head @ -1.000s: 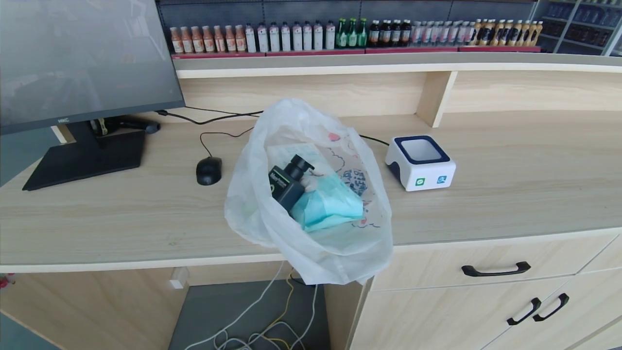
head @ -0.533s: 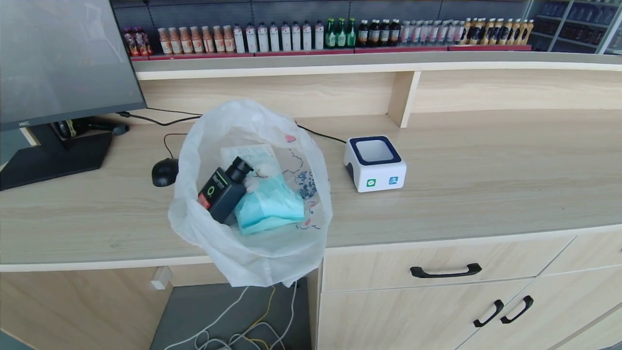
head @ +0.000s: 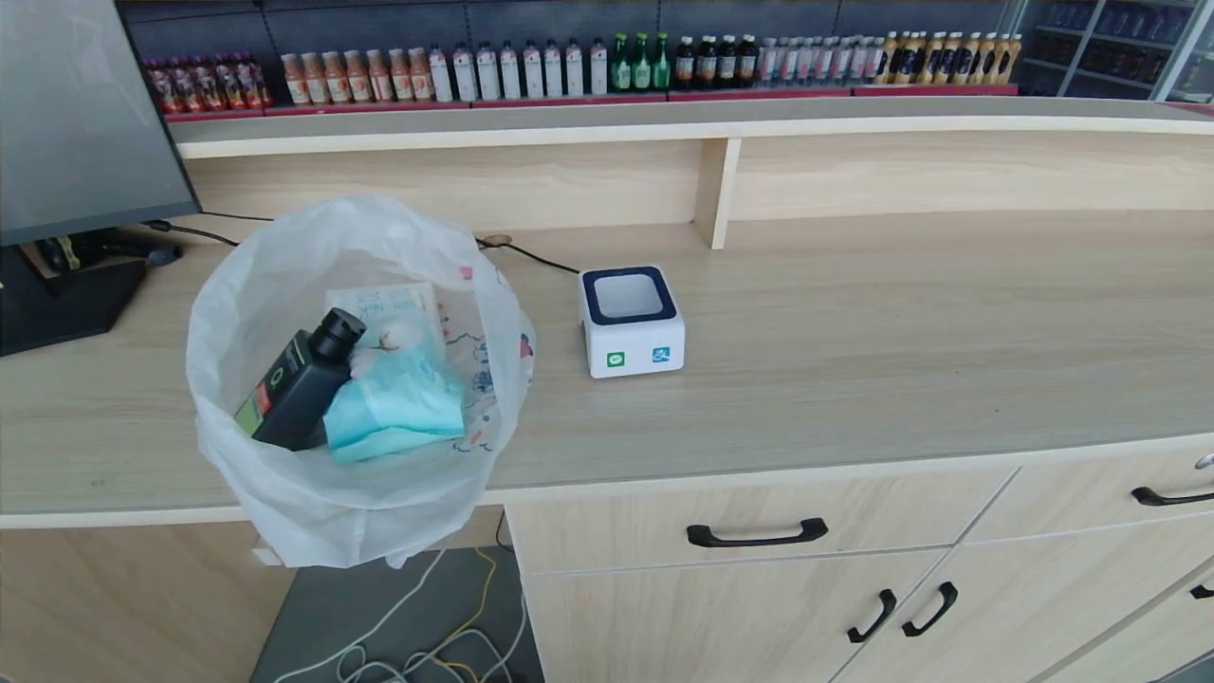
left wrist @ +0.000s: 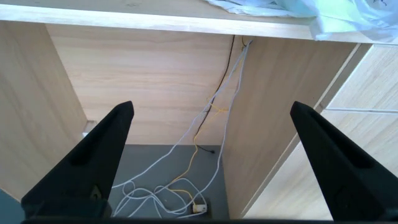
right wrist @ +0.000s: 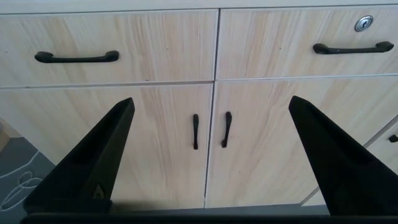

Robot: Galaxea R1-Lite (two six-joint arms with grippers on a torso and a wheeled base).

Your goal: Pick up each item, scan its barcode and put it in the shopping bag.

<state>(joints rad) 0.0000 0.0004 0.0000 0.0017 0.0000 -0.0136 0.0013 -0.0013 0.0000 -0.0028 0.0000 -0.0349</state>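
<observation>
The shopping bag (head: 228, 313) sits at the front edge of the counter (head: 854, 360), mouth up, its bottom sagging over the edge. Inside, the dark bottle (head: 294, 384) lies slanted with its cap pointing up and back, its base hidden by the bag's wall. The teal pack (head: 398, 413) touches it and covers most of a pale box (head: 384, 304). The scanner (head: 631, 323) stands near the bag, apart from it. The left gripper (left wrist: 211, 168) is spread wide in front of the counter, and the right gripper (right wrist: 211, 162) is spread too, facing the cabinet doors (right wrist: 155, 143)

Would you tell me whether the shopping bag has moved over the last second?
No. The whole view shifted, so the camera moved; the shopping bag still sits left of the scanner, overhanging the edge of the counter.
</observation>
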